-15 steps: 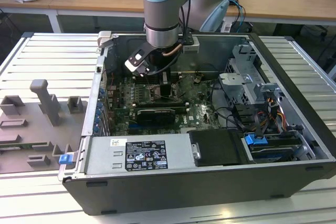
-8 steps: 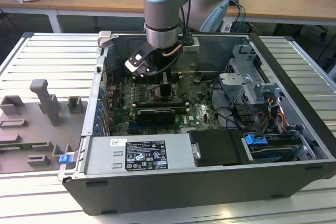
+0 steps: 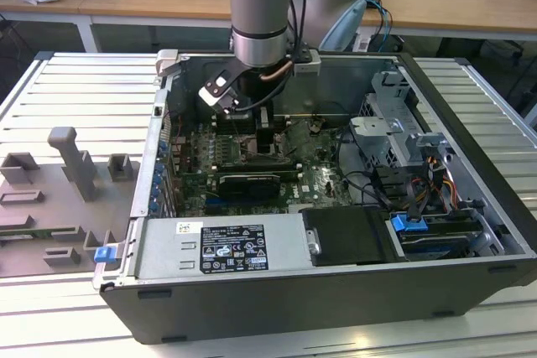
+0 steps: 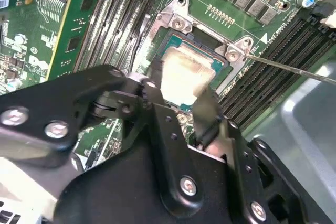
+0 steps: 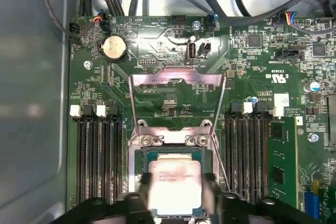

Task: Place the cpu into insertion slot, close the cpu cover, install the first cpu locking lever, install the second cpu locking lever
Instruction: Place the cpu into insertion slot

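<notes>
On a pale slatted metal table [image 3: 84, 90]: an open dark computer case [image 3: 277, 303], lying on its side. Just beside it, at the exterior view's left, a grey moulded fixture plate [image 3: 42, 215].

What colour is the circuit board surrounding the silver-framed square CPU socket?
Green circuit board, around the silver-framed square insertion slot; clearest in the first wrist view.

White label [image 3: 220, 248] and cpu [image 5: 175, 187] bear print — nothing legible.

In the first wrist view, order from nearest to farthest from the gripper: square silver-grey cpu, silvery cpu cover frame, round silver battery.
1. Square silver-grey cpu, between the gripper's jaws.
2. Silvery cpu cover frame, raised open just beyond.
3. Round silver battery, near board edge.
</notes>
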`<state>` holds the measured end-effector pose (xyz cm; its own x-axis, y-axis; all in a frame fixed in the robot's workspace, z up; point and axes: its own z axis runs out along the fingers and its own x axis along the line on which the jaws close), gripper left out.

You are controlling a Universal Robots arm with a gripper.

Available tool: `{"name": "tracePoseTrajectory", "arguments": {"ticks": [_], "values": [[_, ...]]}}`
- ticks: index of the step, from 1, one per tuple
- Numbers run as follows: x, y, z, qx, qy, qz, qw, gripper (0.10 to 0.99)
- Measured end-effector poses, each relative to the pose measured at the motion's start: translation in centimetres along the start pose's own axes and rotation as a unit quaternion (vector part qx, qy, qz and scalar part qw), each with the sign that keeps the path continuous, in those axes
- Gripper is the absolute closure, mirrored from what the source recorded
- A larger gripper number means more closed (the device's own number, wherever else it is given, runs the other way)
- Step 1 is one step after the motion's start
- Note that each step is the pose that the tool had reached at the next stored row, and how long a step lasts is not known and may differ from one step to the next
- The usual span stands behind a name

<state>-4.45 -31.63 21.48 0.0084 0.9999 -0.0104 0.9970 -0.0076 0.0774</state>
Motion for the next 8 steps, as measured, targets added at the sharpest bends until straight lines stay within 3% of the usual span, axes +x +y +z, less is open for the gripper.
{"name": "tracePoseTrajectory", "arguments": {"ticks": [4, 5, 8], "values": [[0.00, 0.09, -0.25, 0.0021, -0.0034, 0.000, 1.0000, 0.796], [0.00, 0.10, -0.28, 0.0024, -0.0039, 0.000, 1.0000, 0.918], [0.00, 0.11, -0.37, 0.0026, -0.0043, 0.000, 1.0000, 0.976]]}}
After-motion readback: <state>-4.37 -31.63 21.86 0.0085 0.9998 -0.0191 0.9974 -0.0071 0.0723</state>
